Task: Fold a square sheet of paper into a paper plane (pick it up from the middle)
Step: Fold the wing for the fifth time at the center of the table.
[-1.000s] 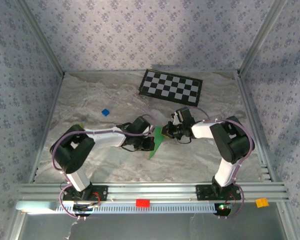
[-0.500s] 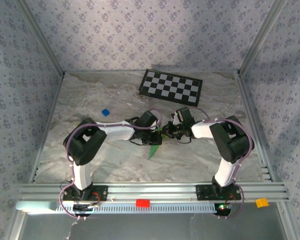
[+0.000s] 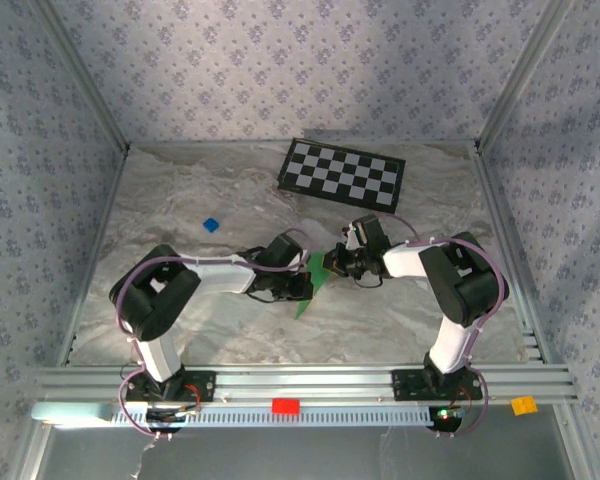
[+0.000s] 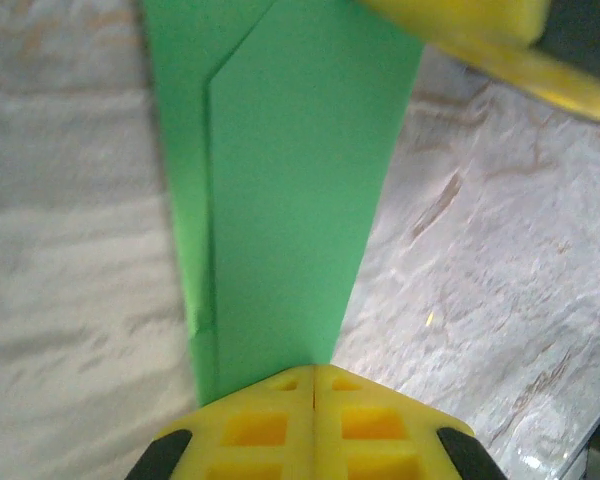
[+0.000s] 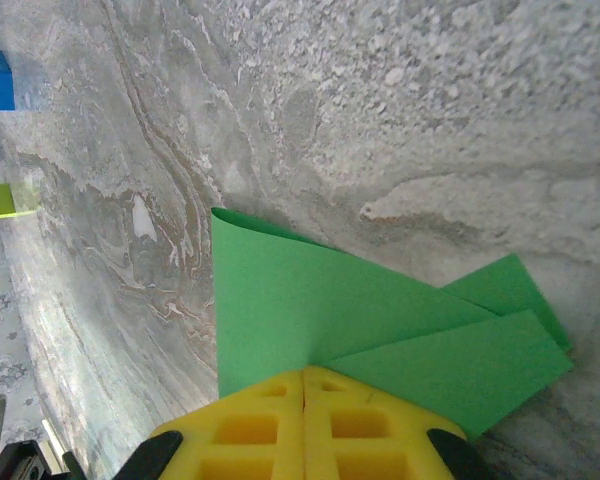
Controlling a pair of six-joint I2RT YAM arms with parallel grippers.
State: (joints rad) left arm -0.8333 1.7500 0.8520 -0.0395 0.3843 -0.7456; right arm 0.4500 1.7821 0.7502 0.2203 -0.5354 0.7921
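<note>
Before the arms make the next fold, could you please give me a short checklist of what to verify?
1. Left gripper shut on the paper: ok.
2. Right gripper shut on the same paper: ok.
3. Paper untorn on the faces in view: ok.
4. Paper lifted off the table: cannot tell.
5. Blue block and checkerboard well apart from the paper: ok.
</note>
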